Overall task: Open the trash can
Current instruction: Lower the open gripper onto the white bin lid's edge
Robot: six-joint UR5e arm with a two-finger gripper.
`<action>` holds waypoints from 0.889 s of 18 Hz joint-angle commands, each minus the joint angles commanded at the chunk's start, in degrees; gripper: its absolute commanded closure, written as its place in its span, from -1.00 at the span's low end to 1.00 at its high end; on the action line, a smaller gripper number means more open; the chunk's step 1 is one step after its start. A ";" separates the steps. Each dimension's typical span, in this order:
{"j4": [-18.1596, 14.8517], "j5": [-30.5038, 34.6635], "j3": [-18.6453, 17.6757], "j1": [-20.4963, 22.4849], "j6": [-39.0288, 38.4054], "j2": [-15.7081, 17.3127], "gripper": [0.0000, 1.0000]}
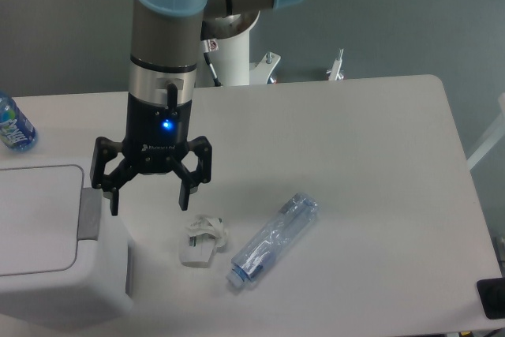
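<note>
The trash can [47,274] is a big white boxy bin at the lower left, its flat lid down and its grey push tab [89,215] on the right edge. My gripper [150,207] hangs open just right of that tab, pointing down. Its left fingertip is next to the tab's upper end; I cannot tell whether they touch. Nothing is between the fingers.
A crumpled white wrapper [203,240] lies below the gripper. A clear plastic bottle [274,240] lies on its side to the right of it. A blue-labelled bottle [13,125] is at the table's far left edge. A black object [491,297] shows at the lower right corner.
</note>
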 joint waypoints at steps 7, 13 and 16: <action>0.09 0.00 0.00 -0.88 0.18 -0.09 -1.00; 0.09 0.09 -0.09 -1.41 0.53 -0.18 -1.00; 0.09 0.09 -0.35 -1.41 0.62 -0.26 -1.00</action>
